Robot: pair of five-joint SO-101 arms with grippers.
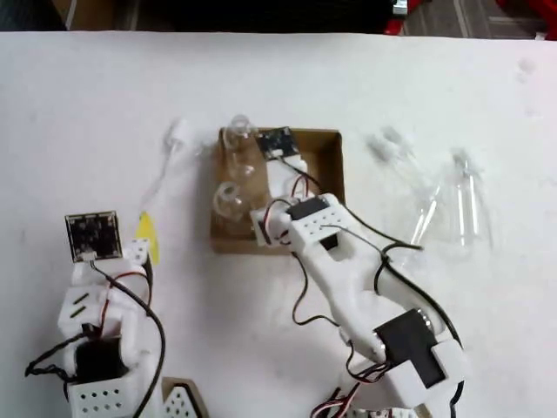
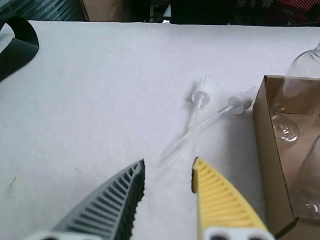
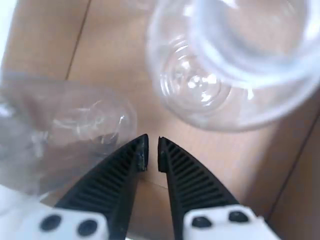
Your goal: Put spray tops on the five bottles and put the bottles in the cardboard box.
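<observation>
From the high view, the cardboard box (image 1: pixel 326 165) sits mid-table with two clear bottles (image 1: pixel 229 202) standing along one side of it. The right arm (image 1: pixel 348 270) stretches over the box, its wrist above the box floor. Two spray tops (image 1: pixel 178 135) lie on the table just beside the box. Loose bottles (image 1: pixel 461 205) lie close together on the box's other side. The left pincer (image 1: pixel 146 233) sits level with the box's front side, short of the spray tops.

In the left wrist view, the grey and yellow fingers are spread with nothing between them. The spray tops lie ahead of the tips, their thin tubes trailing toward the gap, untouched.

In the right wrist view, the right pincer (image 3: pixel 152 150) is nearly pressed together, a thin slit between the black fingers, pinching nothing. It hangs over the box floor, with one bottle just beside it and another ahead.
</observation>
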